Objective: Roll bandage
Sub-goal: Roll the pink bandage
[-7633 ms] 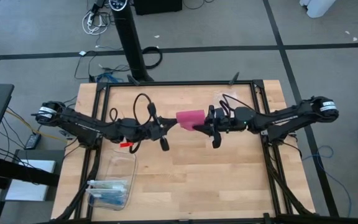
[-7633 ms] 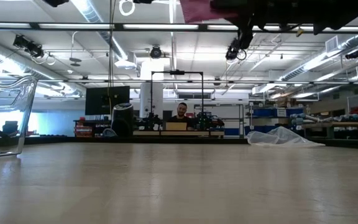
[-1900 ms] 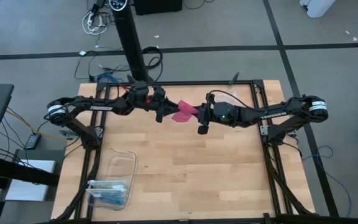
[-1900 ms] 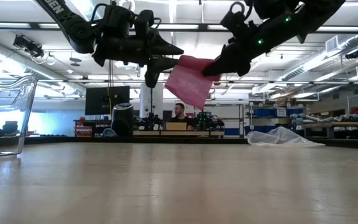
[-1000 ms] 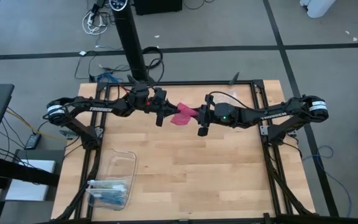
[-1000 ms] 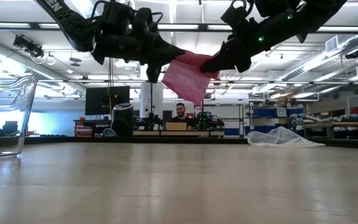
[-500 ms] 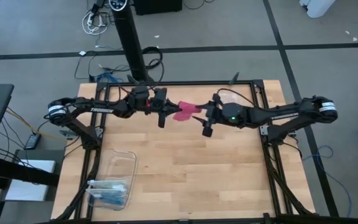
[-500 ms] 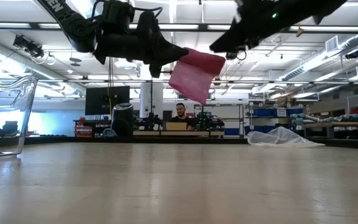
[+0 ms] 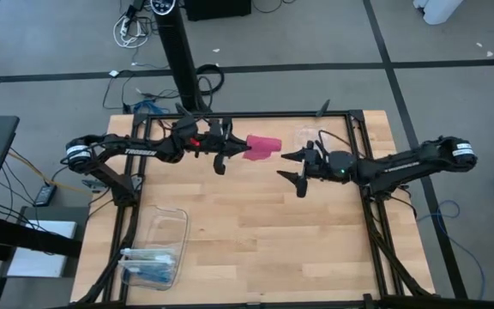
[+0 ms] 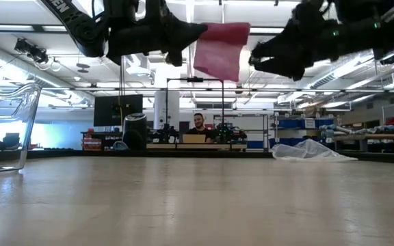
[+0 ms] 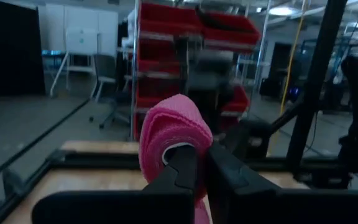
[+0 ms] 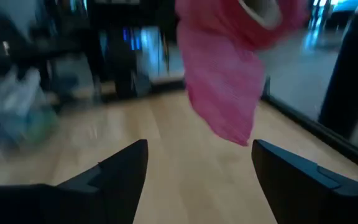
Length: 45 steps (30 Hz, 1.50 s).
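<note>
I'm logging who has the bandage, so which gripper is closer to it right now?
Left. The left gripper is shut on the bandage, holding it up above the table. The right gripper is open and apart from it, beside its free end.

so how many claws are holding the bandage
1. The left claw is shut on the bandage, mid-air over the table's far side; the right claw is open beside it, apart.

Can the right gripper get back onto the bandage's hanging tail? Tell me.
Probably yes. The right gripper is open beside the bandage, which the left gripper holds aloft; nothing stands between them.
</note>
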Motion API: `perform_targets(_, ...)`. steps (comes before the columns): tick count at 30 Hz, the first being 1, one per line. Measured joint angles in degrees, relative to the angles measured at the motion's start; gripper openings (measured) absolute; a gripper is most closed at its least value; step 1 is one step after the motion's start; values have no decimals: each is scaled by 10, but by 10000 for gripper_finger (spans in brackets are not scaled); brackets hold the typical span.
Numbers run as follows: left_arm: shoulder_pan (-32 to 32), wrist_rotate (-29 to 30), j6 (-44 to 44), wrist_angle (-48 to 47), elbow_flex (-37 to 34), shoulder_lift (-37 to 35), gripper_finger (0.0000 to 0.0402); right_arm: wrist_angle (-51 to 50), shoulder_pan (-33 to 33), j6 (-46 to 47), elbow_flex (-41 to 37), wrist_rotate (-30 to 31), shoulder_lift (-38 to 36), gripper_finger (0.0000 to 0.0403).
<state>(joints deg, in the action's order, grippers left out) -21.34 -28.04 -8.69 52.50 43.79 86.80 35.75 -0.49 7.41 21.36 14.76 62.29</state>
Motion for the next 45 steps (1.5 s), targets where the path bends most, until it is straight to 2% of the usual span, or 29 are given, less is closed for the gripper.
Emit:
perform_targets(3, 4, -2, -6, 20, 0, 0, 19, 160, -3, 1, -33, 0, 43, 288)
perform_targets(5, 9, -3, -7, 34, 0, 0, 19, 212, -10, 1, -31, -4, 67, 288)
perform_targets(11, 27, -4, -8, 56, 0, -1, 19, 217, -42, 0, 23, -55, 128, 286)
perform_targets(19, 34, -4, -7, 85, 0, -1, 19, 205, -67, -2, 66, -115, 151, 278)
perform_targets(21, 34, -1, -7, 93, 0, -1, 19, 204, -65, -4, 74, -116, 155, 255)
perform_targets(23, 34, 4, -7, 96, 0, -1, 19, 211, -64, -5, 84, -115, 164, 215)
perform_targets(29, 34, 32, 1, 101, 0, -1, 19, 220, -52, -36, 111, -115, 192, 26)
perform_targets(35, 27, 79, 36, 121, 0, -1, 19, 206, -33, -20, 111, -114, 193, 5)
perform_targets(39, 26, 107, 80, 122, 0, -1, 19, 202, -18, -7, 111, -116, 190, 4)
perform_targets(45, 31, 129, 151, 36, 0, -1, 19, 203, -7, 10, 111, -118, 182, 3)
